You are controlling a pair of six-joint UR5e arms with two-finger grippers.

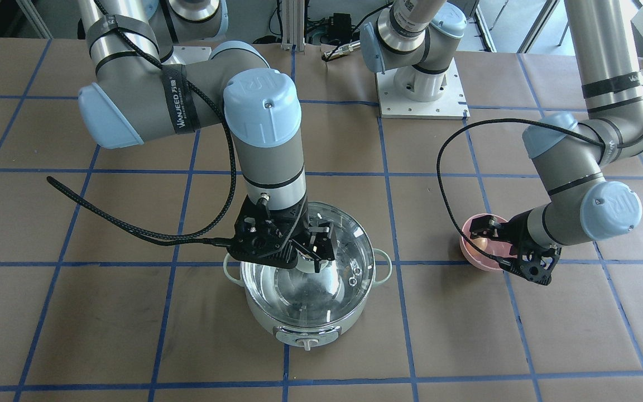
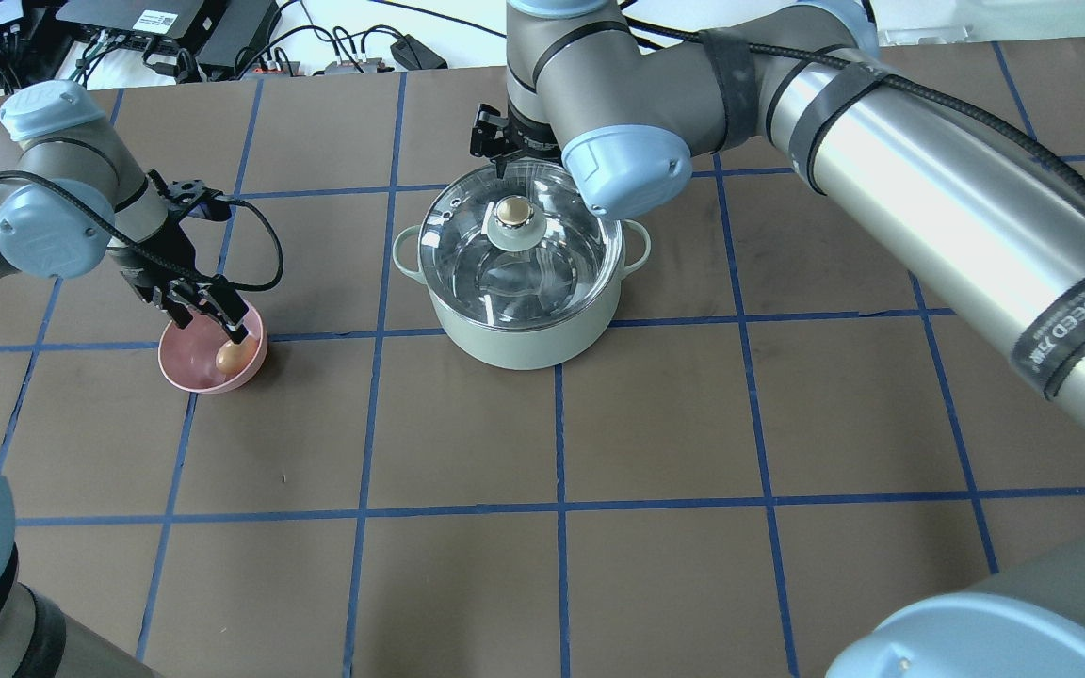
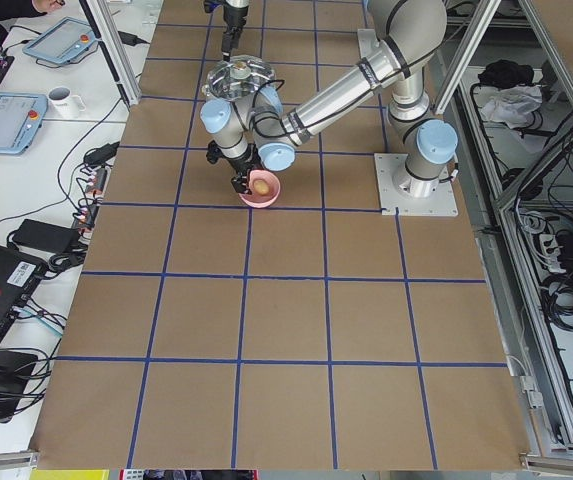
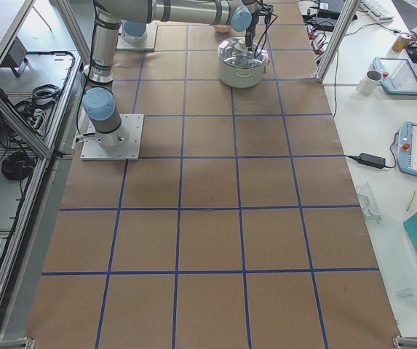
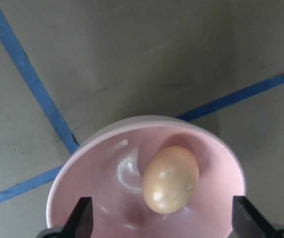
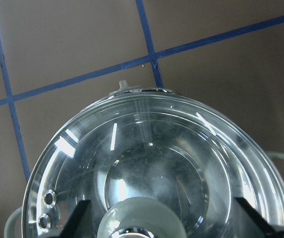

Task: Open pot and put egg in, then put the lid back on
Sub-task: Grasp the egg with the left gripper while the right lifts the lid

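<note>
The mint-green pot point(image 2: 524, 334) stands mid-table with the glass lid point(image 2: 467, 250) on it. The lid's tan knob point(image 2: 511, 214) sits in the middle. My right gripper point(image 1: 316, 245) is open just above the knob. In the right wrist view its fingers point(image 6: 80, 220) stand wide on either side of the knob base point(image 6: 134, 218). The tan egg point(image 5: 171, 179) lies in a pink bowl point(image 5: 97, 163). My left gripper point(image 2: 210, 322) is open over the bowl, one finger on each side of the egg point(image 2: 230, 356), not touching it.
The pink bowl point(image 2: 186, 363) stands on the brown paper left of the pot in the overhead view. Blue tape lines grid the table. The right arm's base plate point(image 1: 422, 89) is at the far edge. A black cable point(image 1: 132, 223) loops beside the pot.
</note>
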